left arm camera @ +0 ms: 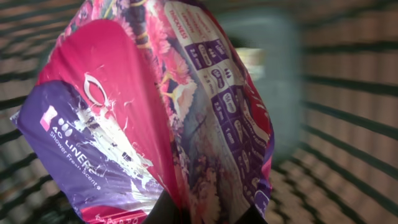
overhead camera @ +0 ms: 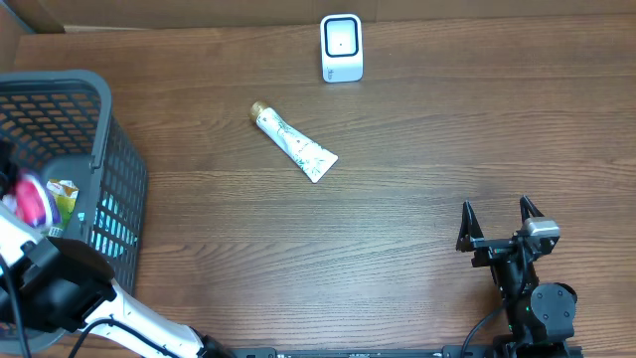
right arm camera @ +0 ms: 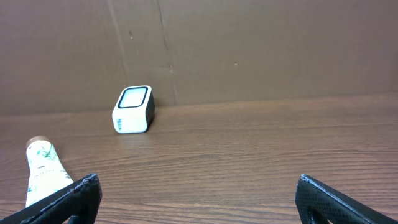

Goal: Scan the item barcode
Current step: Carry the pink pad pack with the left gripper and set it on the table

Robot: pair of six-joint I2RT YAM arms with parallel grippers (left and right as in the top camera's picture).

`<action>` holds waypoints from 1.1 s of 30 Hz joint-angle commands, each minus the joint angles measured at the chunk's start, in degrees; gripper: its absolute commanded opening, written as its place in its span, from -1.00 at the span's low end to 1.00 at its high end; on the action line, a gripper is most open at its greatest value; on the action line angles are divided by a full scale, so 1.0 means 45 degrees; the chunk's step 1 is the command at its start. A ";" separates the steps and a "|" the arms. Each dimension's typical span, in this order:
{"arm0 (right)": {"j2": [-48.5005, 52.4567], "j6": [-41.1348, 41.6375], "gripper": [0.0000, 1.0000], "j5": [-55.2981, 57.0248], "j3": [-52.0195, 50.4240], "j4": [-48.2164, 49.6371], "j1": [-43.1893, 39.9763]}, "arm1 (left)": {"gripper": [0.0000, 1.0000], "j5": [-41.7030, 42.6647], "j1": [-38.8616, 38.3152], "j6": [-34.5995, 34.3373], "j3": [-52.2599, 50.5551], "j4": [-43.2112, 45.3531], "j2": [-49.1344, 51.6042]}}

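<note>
1. Right now the left gripper [left arm camera: 205,210] is clamped tight on the bottom edge of a pink and purple pack [left arm camera: 143,112], down inside the grey basket [overhead camera: 119,149].
2. That pack fills the left wrist view: crumpled foil, flowers and white print facing the camera, basket mesh blurred all around.
3. From overhead it shows as a pink patch at the basket's left side, with a green and white packet [overhead camera: 66,195] just beside it.
4. Over at the front right of the wooden table [overhead camera: 397,199], the right gripper [overhead camera: 496,211] has its jaws spread wide, nothing between them.
5. Further out, a white tube [overhead camera: 295,144] with a gold cap lies mid-table, well apart from both grippers.
6. Beyond it the white scanner [overhead camera: 341,48] stands upright near the far edge, by the cardboard wall [right arm camera: 249,50].
</note>
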 commanded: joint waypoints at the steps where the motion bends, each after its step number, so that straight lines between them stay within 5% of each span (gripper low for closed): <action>1: -0.0151 0.0092 1.00 -0.0049 -0.0136 0.0049 0.0068 | -0.92 0.3740 -0.0131 0.1020 0.1263 -0.0102 -0.1316; 7: -0.0151 0.0092 1.00 -0.0049 -0.0136 0.0044 0.0068 | -0.92 0.6824 -0.1030 0.0826 0.1996 -0.0097 -0.3186; 18: -0.0151 0.0092 1.00 -0.0049 -0.0136 0.0044 0.0068 | -0.92 0.7495 -0.6188 -0.0398 0.1991 0.0597 -0.5848; 27: -0.0151 0.0092 1.00 -0.0049 -0.0136 0.0044 0.0068 | -0.92 0.5474 -1.2920 -0.0495 0.1171 0.1443 -0.4775; 33: -0.0151 0.0092 1.00 -0.0049 -0.0136 0.0044 0.0068 | -0.92 0.5518 -1.5431 0.0777 0.0486 0.2327 -0.2812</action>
